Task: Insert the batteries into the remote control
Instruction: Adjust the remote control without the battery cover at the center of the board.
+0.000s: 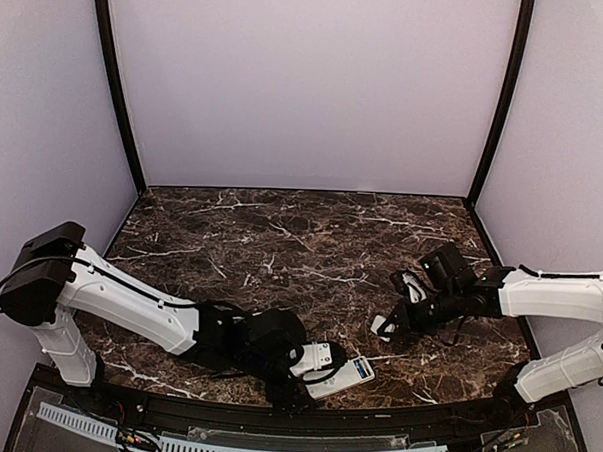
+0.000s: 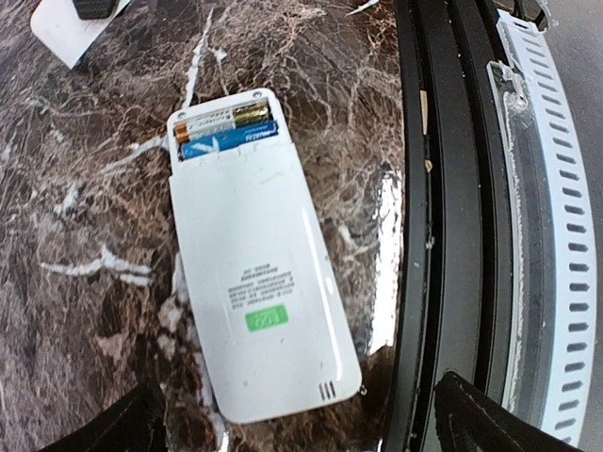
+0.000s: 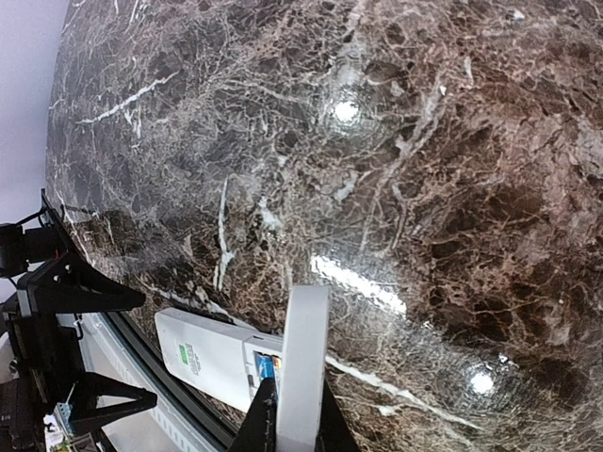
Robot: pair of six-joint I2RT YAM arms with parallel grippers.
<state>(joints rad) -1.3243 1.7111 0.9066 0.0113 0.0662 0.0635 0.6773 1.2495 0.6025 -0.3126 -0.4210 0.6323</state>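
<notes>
Remote control (image 2: pixel 259 282) lies face down on the marble table (image 2: pixel 85 235) near its front edge. Compartment is open, with two batteries (image 2: pixel 226 132) seated side by side. Left gripper (image 2: pixel 297 431) is spread wide at the remote's lower end. Right gripper (image 3: pixel 290 428) pinches a flat white panel (image 3: pixel 306 358).

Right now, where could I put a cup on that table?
The far half of the table, by the back wall, is bare. Crowded: the near side, where the left gripper hovers over the remote and the right gripper holds a white cover.
</notes>
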